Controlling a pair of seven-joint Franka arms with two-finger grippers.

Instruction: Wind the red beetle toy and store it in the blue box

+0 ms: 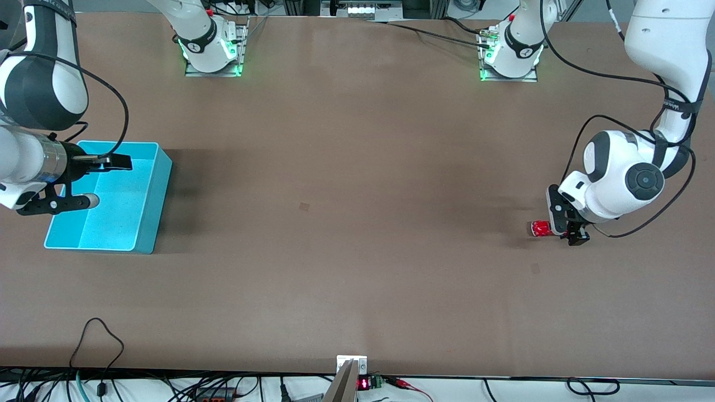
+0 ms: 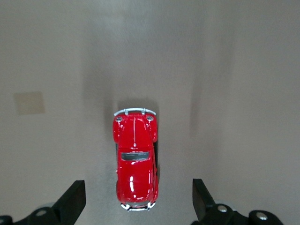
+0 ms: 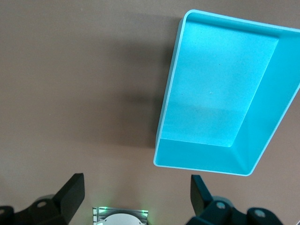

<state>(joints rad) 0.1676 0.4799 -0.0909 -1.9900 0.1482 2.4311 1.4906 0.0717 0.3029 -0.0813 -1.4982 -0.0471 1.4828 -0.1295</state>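
Left gripper (image 2: pixel 136 199) wide open, above red toy car (image 2: pixel 135 159) near the desk's left-arm edge. Right gripper (image 3: pixel 136 197) wide open over blue box (image 1: pixel 151 206), waiting.

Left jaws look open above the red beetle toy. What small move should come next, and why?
Probably lower the left gripper around the red beetle toy: it sits on the table below the open jaws, untouched. The right gripper waits open over the blue box, which holds nothing.
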